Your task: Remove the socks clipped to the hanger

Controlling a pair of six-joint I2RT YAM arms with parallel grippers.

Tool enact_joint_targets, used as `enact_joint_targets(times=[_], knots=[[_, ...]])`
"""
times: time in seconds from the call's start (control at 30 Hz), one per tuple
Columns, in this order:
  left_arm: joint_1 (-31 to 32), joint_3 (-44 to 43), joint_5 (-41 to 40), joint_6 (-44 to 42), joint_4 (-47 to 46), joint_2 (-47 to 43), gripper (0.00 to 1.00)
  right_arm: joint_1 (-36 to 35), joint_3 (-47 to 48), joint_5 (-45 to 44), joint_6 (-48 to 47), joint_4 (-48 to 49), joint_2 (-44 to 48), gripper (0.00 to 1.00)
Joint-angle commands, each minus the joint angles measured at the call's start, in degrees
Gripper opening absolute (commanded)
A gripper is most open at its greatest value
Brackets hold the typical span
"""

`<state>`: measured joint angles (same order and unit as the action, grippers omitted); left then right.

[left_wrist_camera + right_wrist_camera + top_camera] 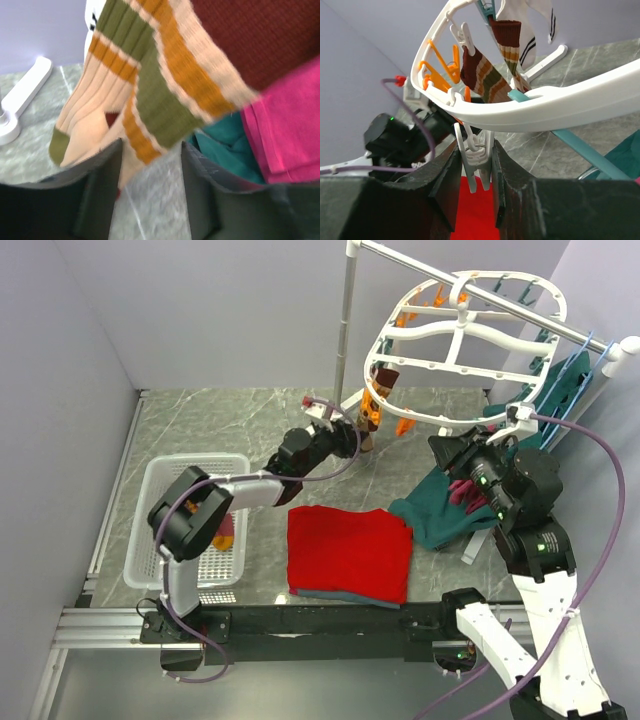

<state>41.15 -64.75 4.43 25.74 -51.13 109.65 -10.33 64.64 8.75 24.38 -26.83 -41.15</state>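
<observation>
- Our left tool [151, 146] is spread, and the lower edge of a tan ribbed sock with olive and orange stripes [150, 90] dips into the gap between its fingers.
- That sock hangs from the large white plastic oval hanger [455, 340], at its left rim, near maroon striped socks [480, 75] and a white sock with black bands [532, 20], all above the grey marbled tabletop [230, 420].
- Our right tool [476, 150] is pinching a white plastic clip peg [475, 162] that dangles from the hanger's rim, one finger on each side.
- A flat red cloth [350, 550] lies on the tabletop between the arms.
</observation>
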Motion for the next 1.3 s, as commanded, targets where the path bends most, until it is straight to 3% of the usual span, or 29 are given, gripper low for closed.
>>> enact_joint_targets(times=[0.0, 0.1, 0.13, 0.23, 0.43, 0.63, 0.77, 0.97, 1.27], knots=[[0.34, -7.57, -0.29, -2.18, -0.39, 4.42, 0.47, 0.31, 2.94, 0.92, 0.05, -1.64, 1.15, 0.05], [0.25, -10.48, 0.93, -2.27, 1.47, 5.14, 0.34, 0.31, 3.56, 0.56, -0.47, -2.96, 1.59, 0.07], [0.34, -10.74, 1.54, -2.18, 2.52, 4.88, 0.19, 0.31, 3.65, 0.39, -0.74, -3.84, 1.77, 0.09], [0.34, -9.44, 3.3, -1.13, 3.15, 3.12, 0.01, 0.31, 4.18, -0.23, -1.44, -5.24, 1.86, 0.2], [0.6, -3.72, 4.71, 1.42, 4.02, -3.64, 0.01, 0.31, 4.18, 0.74, -1.97, -7.26, 1.86, 0.45], [2.62, 1.03, 5.51, 2.82, 7.01, -10.85, 0.01, 0.31, 6.46, 1.7, -3.81, -12.36, 1.77, 0.87], [4.03, 2.87, 5.77, 3.88, 9.03, -15.24, 0.01, 0.31, 7.95, 2.58, -5.57, -15.18, 2.56, 1.0], [6.14, 5.07, 6.03, 4.85, 13.95, -20.34, 0.01, 0.31, 8.13, 6.53, -6.98, -18.26, 3.96, 1.0], [10.09, 7.97, 5.86, 3.36, 19.84, -29.83, 0.01, 0.39, 6.55, 22.0, -8.56, -18.96, 6.42, 0.99]])
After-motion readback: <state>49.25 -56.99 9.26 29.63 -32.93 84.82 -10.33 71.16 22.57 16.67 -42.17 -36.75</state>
